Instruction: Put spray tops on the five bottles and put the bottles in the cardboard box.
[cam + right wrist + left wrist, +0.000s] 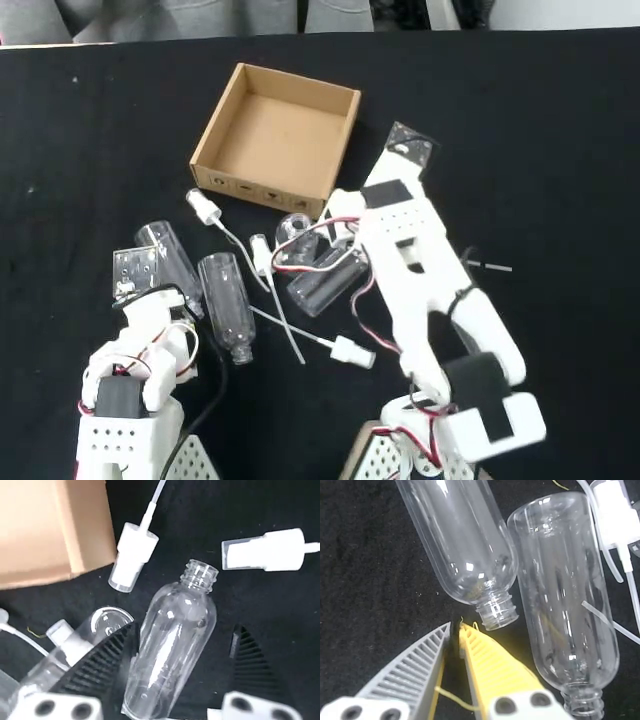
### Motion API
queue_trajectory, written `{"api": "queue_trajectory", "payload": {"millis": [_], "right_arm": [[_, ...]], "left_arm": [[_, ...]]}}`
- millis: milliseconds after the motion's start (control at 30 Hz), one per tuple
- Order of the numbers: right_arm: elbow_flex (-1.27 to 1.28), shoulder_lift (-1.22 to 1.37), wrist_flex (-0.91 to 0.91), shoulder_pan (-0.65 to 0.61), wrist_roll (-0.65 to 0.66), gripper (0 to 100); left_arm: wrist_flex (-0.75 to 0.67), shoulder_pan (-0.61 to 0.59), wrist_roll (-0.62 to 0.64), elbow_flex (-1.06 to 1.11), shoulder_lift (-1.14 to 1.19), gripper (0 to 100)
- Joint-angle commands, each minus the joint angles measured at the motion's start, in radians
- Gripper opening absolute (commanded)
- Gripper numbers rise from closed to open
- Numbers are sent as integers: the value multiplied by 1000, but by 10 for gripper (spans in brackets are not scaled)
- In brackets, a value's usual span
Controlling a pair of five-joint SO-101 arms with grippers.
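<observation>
The right gripper (185, 626) stands spread astride a clear bottle (172, 645) lying mid-way across the table (560, 150) near the cardboard box (215, 135), the left gripper (456, 627) pinched empty by the neck of a second bottle (465, 545); light, stiff, slick plastic, likely best gripped across the belly.

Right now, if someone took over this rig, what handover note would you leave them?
Left claw: shut, empty, tips by the neck of a lying bottle.
Right claw: open, straddling a second bottle, uncapped.
A spray top and others lie loose on the table; the cardboard box holds no bottles.
Done: no bottle capped that I can tell.
Left: cap every bottle, then box them.
</observation>
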Motion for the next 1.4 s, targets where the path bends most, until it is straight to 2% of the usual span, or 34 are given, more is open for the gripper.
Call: {"api": "queue_trajectory", "payload": {"millis": [0, 267, 500, 800, 1167, 1367], "right_arm": [[-70, 24, -2, -8, -43, 269], [-68, 110, -46, 51, -46, 249], [-71, 107, -43, 98, 17, 7], [-70, 5, 43, 153, 32, 18], [-70, -74, 94, 239, 242, 18], [-70, -74, 94, 250, 410, 18]], "left_arm": [[5, -10, 9, 15, 11, 30], [5, -10, 9, 15, 11, 30], [5, -10, 9, 15, 11, 30], [5, -10, 9, 15, 11, 30], [5, -10, 9, 15, 11, 30], [5, -10, 9, 15, 11, 30]]}}
